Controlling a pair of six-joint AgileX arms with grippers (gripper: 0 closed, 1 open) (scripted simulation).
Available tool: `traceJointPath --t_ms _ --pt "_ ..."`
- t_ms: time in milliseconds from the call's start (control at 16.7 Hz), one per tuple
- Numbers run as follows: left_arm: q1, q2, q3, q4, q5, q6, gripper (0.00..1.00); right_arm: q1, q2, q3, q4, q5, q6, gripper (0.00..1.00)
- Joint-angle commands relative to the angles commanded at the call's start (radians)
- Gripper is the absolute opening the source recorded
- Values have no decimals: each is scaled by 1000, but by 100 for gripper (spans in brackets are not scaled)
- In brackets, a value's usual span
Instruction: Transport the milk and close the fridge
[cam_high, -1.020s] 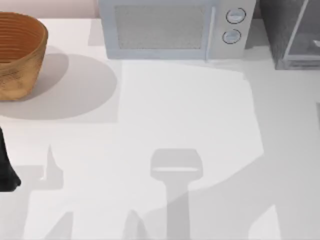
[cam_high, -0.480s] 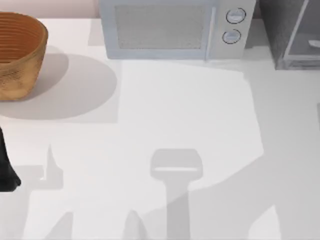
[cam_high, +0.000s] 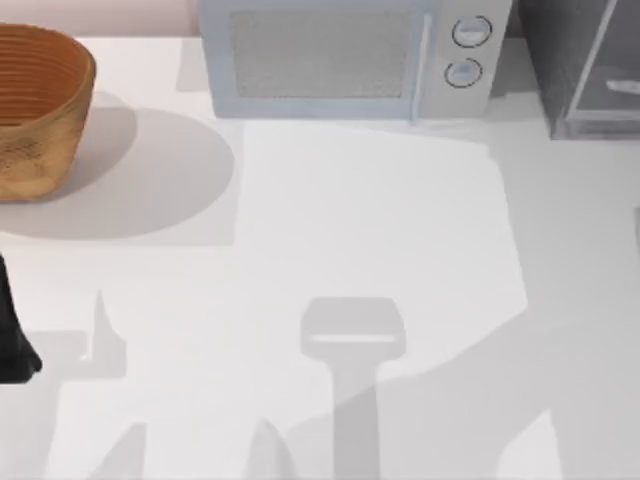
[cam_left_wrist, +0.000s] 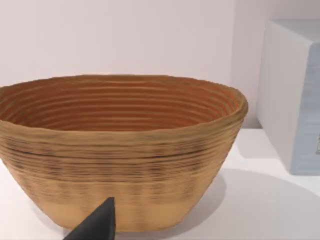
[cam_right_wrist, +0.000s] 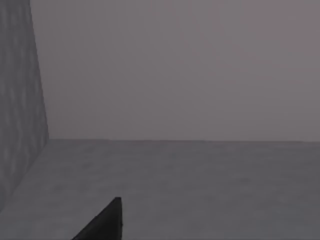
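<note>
A pale wall backs the white bench (cam_high: 330, 230), which carries everything along its far edge. At the top view's left stands a woven basket (cam_high: 35, 105), open side up; the left wrist view faces it close by, so the left claw (cam_left_wrist: 95, 225) seems parked just before it at the bench's left edge, a dark fingertip in shot; whether it is released or clenched I cannot tell. Next comes a light grey microwave (cam_high: 345, 55), door shut, knobs toward the bench. At the far right corner stands the fridge (cam_high: 585, 65), upright, its light-framed door panel angled out, apparently not shut. The milk's place I cannot tell. The right claw (cam_right_wrist: 102, 222) faces a dim grey surface beside a speckled wall; its state I cannot tell.
</note>
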Motion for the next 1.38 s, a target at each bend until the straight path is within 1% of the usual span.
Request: traceJointPath --t_ms 180,300,480,660,960,1380 --pt "0 0 0 0 0 0 100 2 -10 -6 -5 2 1 100" --pt "0 0 0 0 0 0 100 5 -60 -42 -37 10 8 100" --pt "0 0 0 0 0 0 100 21 -206 -157 -133 24 17 100" --pt "0 0 0 0 0 0 100 52 -405 -295 -244 35 15 100" --pt "0 0 0 0 0 0 100 110 -873 -490 -404 50 -1 100" --pt "0 0 0 0 0 0 100 155 -1738 -800 -641 103 -3 100"
